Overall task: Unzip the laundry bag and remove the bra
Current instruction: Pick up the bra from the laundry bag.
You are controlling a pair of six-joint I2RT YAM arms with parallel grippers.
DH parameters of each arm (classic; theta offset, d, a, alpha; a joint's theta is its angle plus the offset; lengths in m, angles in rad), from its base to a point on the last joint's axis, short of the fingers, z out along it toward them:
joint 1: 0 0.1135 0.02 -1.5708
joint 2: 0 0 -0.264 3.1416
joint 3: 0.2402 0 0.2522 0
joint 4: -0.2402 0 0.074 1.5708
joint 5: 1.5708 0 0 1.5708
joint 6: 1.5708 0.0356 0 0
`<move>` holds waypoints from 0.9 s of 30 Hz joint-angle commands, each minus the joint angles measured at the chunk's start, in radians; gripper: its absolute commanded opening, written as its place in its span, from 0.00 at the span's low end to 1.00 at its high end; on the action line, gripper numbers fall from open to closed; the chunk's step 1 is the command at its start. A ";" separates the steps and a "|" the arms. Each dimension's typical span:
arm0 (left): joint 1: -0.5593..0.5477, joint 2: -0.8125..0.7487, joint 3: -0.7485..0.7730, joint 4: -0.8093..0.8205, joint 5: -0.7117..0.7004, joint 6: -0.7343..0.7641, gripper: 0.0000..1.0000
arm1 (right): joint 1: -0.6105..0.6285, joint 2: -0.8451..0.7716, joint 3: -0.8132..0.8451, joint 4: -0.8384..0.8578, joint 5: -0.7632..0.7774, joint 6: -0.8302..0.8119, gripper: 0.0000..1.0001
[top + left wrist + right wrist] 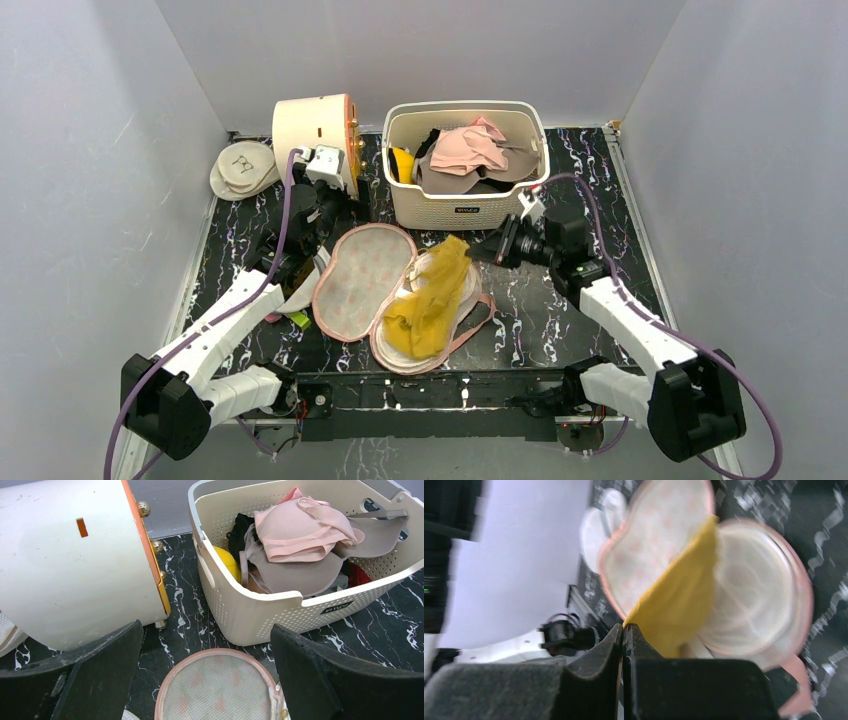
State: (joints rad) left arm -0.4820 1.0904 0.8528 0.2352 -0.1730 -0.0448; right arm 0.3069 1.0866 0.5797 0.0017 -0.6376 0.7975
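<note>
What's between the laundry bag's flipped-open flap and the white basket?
Nothing. The left wrist view shows only bare black marbled tabletop between the laundry bag flap and the basket wall.

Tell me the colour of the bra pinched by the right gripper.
Yellow; the bra shows best in the top external view.

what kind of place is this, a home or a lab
Most likely a robot lab cell staged for laundry, not a home. Plain grey walls box in a black marbled table, two robot arms are bolted at its near edge, and a basket of bras sits by an opened laundry bag.
</note>
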 commanded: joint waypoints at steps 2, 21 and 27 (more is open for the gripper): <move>-0.004 -0.025 0.037 0.015 -0.048 0.001 0.98 | 0.002 -0.061 0.266 0.065 -0.040 0.139 0.00; -0.003 -0.045 0.028 0.015 -0.165 -0.002 0.97 | 0.042 0.339 0.904 0.364 0.153 0.217 0.00; -0.003 -0.041 0.032 0.012 -0.154 -0.003 0.97 | 0.112 0.535 1.055 0.438 0.246 0.202 0.00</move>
State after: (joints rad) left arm -0.4820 1.0657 0.8528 0.2310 -0.3248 -0.0452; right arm 0.3733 1.5459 1.5143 0.3141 -0.4816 1.0046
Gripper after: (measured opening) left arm 0.970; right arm 0.009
